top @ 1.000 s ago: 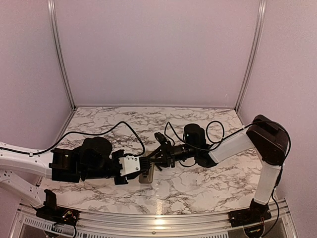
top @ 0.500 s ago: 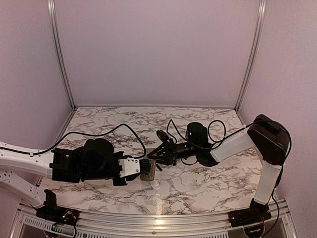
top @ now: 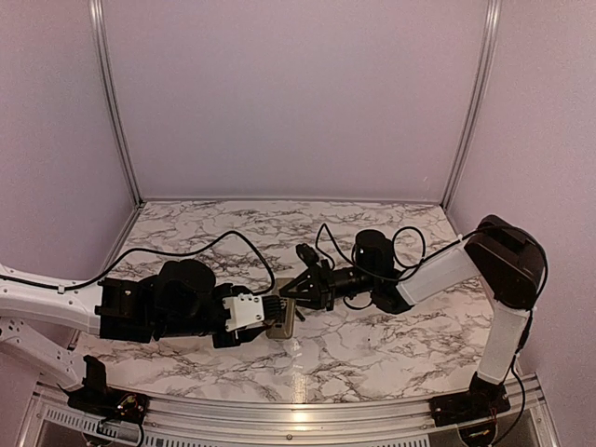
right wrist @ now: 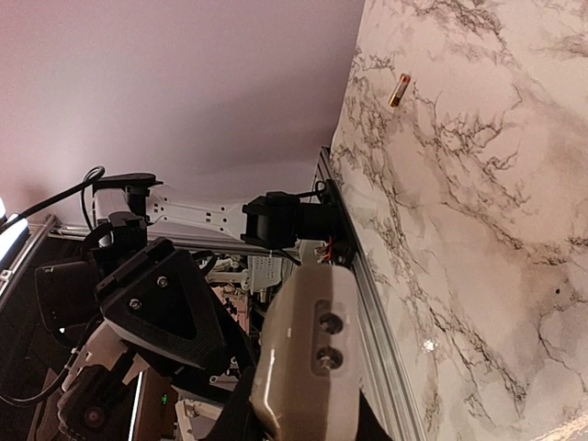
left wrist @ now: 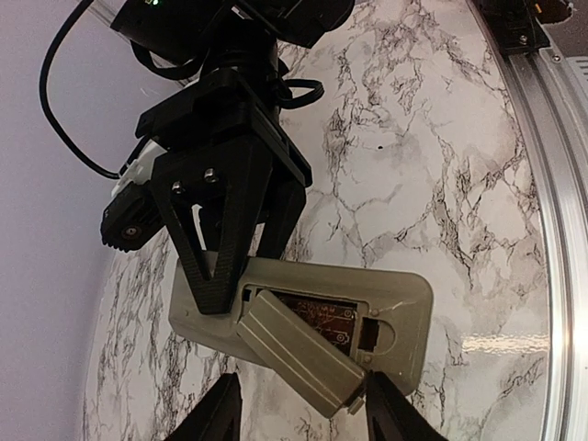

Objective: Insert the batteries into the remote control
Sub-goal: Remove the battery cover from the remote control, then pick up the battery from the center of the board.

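Remote control held back-up above the desk, both tools at it.

I see its battery cover lying askew across the open dark recess. The right tool holds one short end of the remote between its fingers. The left tool has its fingers spread apart, just beside the remote's long edge. One battery lies alone on the marble, well away from both tools.
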Tool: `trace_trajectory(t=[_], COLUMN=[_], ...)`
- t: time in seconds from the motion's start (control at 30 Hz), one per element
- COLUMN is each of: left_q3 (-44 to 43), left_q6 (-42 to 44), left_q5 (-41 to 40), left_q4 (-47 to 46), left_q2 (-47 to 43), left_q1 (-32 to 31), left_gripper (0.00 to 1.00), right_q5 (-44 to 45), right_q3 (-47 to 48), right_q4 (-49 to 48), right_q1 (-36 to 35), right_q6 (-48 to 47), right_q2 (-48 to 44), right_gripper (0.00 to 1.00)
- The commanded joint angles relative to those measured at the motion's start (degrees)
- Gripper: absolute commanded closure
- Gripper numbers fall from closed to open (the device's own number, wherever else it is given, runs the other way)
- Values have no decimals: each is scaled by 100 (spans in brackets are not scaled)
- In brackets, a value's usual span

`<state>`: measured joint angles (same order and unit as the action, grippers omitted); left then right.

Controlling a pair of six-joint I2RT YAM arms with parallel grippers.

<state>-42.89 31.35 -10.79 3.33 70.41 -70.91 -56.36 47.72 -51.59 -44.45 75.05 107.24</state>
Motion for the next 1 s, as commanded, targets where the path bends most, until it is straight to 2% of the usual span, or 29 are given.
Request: trace_trajectory(t=[0.0,0.23,0.37,0.43,0.73,0.97], left_q3=[24,56,36,8,-216,-416], left_q6=[-225,-553,-1288,-1689,-3228,-3950], left_q5=[-49,-152,-341,-427,-603,-394], left_q4=[-121,-202,-246,-216,119,324], left_q2=[-178,-245,-275,-285,-247,113], left_q1=[26,81,300,470,1231,1580], left_gripper=[50,47,43,38,32,28], right_q5=[-86,-11,62,64,219,430], right_q3=[-56,-220,-350,-398,-393,-406], right_q4=[-326,-540,-540,-521,711,1519], right_q1=[50,164,344,444,778,897], right_q6=[59,102,-1,-71,-1243,-2165], right_q2=[-152,-99,-88,-103,-563,-978], right_gripper=[100,100,100,100,100,100])
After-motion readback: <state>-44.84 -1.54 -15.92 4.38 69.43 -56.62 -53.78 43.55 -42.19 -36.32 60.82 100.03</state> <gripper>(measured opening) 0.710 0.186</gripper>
